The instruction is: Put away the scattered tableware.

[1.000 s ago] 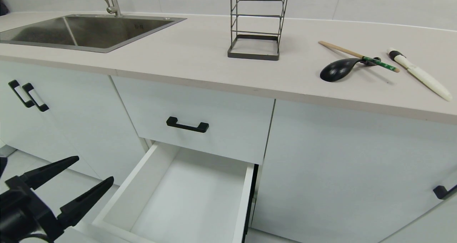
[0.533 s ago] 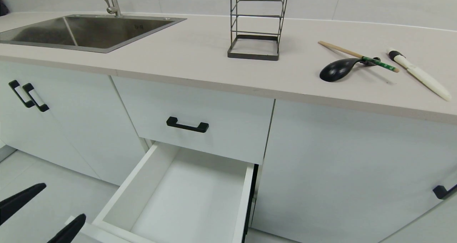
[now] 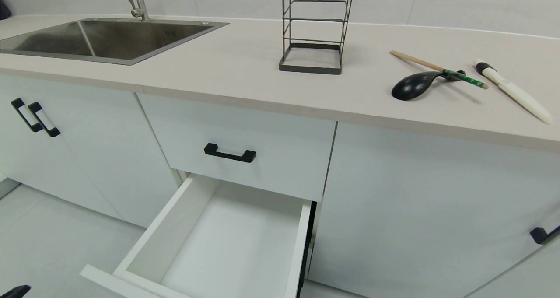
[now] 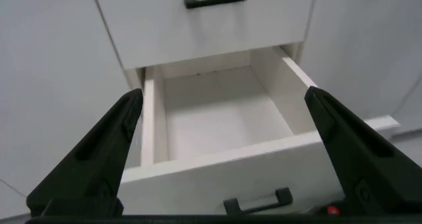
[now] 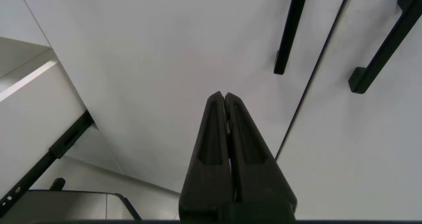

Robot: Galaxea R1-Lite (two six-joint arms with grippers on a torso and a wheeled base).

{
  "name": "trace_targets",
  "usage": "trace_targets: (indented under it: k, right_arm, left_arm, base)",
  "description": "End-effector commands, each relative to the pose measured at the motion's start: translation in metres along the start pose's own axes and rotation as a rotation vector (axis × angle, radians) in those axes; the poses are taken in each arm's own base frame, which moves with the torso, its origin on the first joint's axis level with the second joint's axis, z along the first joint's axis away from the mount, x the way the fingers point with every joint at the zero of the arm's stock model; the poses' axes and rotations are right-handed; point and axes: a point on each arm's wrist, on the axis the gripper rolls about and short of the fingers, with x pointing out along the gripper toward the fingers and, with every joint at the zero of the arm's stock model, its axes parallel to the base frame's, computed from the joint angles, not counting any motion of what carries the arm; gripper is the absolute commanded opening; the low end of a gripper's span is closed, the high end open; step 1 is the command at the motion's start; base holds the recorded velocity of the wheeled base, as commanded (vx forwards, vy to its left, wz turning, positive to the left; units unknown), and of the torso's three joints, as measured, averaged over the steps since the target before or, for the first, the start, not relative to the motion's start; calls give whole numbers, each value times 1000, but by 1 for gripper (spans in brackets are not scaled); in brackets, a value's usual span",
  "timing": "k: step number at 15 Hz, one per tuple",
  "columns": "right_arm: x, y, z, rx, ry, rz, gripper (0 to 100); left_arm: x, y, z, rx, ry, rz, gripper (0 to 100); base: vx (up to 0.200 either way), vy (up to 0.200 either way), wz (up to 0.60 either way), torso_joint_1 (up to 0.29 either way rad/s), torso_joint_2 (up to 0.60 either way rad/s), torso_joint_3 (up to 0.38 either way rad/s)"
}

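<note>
The pale surface [image 3: 245, 70] runs the whole width of the scene, white cabinet fronts below it. A steel sink [image 3: 131, 37] is sunk into its far left part. Below the middle of the surface, under a shut drawer front with a black handle [image 3: 229, 153], the lower drawer [image 3: 302, 245] is pulled well out toward the near side, its white floor and walls in plain view. A dark wire rack [image 3: 311, 66] stands upright on the surface above the drawers, toward the far side.

The left pincer [image 4: 223, 92] hangs low, just near of the open drawer's front panel [image 4: 217, 161]. Its two black fingers are spread wide, with nothing between them and touching nothing. The right pincer [image 5: 224, 99] has its fingers pressed flat together, gripping nothing, and points at a white cabinet door [image 5: 165, 66] with black bar handles [image 5: 290, 33].

The tableware lies on the right part of the surface, well apart from the drawer. The black spoon [image 3: 413, 85] rests with its bowl toward the near left. The wooden chopstick [image 3: 420, 61], green at one end, lies across the spoon's handle. The white utensil [image 3: 514, 92], black-banded at its far end, lies just right of them, slanting toward the near right, its tip close to the surface's front edge. A wide stretch of surface separates the spoon from the rack.
</note>
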Motion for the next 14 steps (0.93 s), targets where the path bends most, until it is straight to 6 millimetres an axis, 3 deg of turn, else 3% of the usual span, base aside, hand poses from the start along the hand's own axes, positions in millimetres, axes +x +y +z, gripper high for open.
trace_targets:
  k: [1, 3, 10, 14]
  right_arm:
    - [0, 0, 0, 0, 1, -1, 0]
    - [0, 0, 0, 0, 1, -1, 0]
    - [0, 0, 0, 0, 1, -1, 0]
    - [0, 0, 0, -2, 1, -1, 0]
  left_arm:
    - [-7, -4, -2, 51, -56, -25, 100]
    - [-11, -7, -18, 4, 40, 56, 100]
    - [-13, 0, -26, -65, 140, 452, 100]
    - [-13, 0, -26, -83, 137, 439, 100]
  base:
    - [0, 0, 0, 0, 0, 0]
    - [0, 0, 0, 0, 0, 0]
    - [0, 0, 0, 0, 0, 0]
    - [0, 0, 150, -1, 1, 1]
